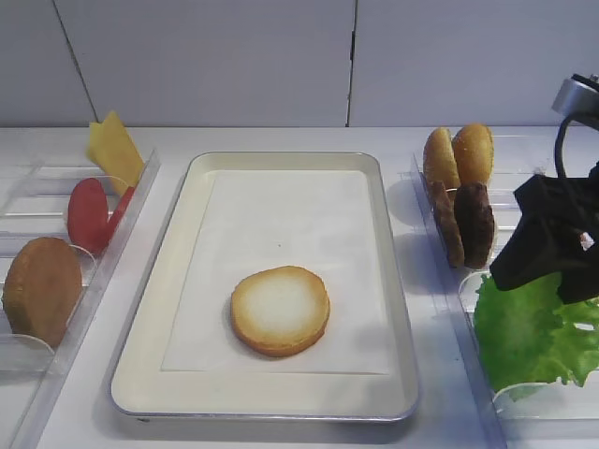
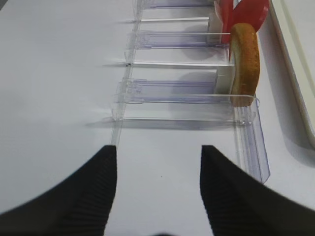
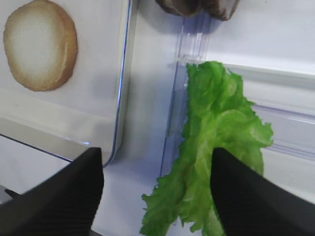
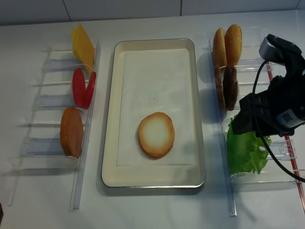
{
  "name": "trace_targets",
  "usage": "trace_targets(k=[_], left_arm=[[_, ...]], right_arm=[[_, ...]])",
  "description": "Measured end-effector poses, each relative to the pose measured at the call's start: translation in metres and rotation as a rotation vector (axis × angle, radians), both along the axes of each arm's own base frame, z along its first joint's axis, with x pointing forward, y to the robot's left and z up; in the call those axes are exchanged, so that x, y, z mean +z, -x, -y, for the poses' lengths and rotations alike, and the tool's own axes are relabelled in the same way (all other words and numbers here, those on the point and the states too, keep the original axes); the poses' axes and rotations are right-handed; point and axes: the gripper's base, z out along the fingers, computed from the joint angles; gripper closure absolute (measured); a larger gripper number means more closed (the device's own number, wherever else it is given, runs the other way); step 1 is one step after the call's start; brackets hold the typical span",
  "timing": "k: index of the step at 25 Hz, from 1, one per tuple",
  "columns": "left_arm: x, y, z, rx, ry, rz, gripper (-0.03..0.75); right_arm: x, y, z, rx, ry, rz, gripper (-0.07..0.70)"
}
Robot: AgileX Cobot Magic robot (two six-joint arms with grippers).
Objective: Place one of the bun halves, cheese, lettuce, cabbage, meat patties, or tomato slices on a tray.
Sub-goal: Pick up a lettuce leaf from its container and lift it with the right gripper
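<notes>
Green lettuce (image 3: 216, 147) lies in its clear bin right of the tray (image 1: 168, 281), below the right tool (image 3: 155, 196), whose jaws are spread. Thin leaf could tear or slip if pinched only at its edge.

- No words, numbers, brand names or signs could be read anywhere in the four views.
- A small white sticker with a dark square pattern (image 4: 287, 116) sat on the black body of the right arm, seen from overhead; it was too small and blurred to make out.
</notes>
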Motion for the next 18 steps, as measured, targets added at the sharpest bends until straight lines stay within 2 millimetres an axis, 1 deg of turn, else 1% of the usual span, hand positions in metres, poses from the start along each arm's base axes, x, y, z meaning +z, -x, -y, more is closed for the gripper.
trace_targets(k=[3, 9, 12, 16, 18], left_arm=[[0.0, 0.0, 0.0, 0.0, 0.0, 0.0, 0.321], [0.0, 0.0, 0.0, 0.0, 0.0, 0.0, 0.321], [0.0, 0.0, 0.0, 0.0, 0.0, 0.0, 0.321], [0.0, 0.0, 0.0, 0.0, 0.0, 0.0, 0.321], [0.0, 0.0, 0.0, 0.0, 0.0, 0.0, 0.321]], right_arm=[[-0.0019, -0.002, 0.0018, -0.005, 0.023, 0.009, 0.171], [-0.002, -0.0029, 0.0024, -0.012, 0.029, 0.017, 0.299], [-0.002, -0.0033, 0.0026, -0.014, 0.031, 0.021, 0.386], [-0.0019, -0.0047, 0.003, -0.016, 0.036, 0.037, 0.549], [-0.0019, -0.0052, 0.0032, -0.013, 0.038, 0.046, 0.588]])
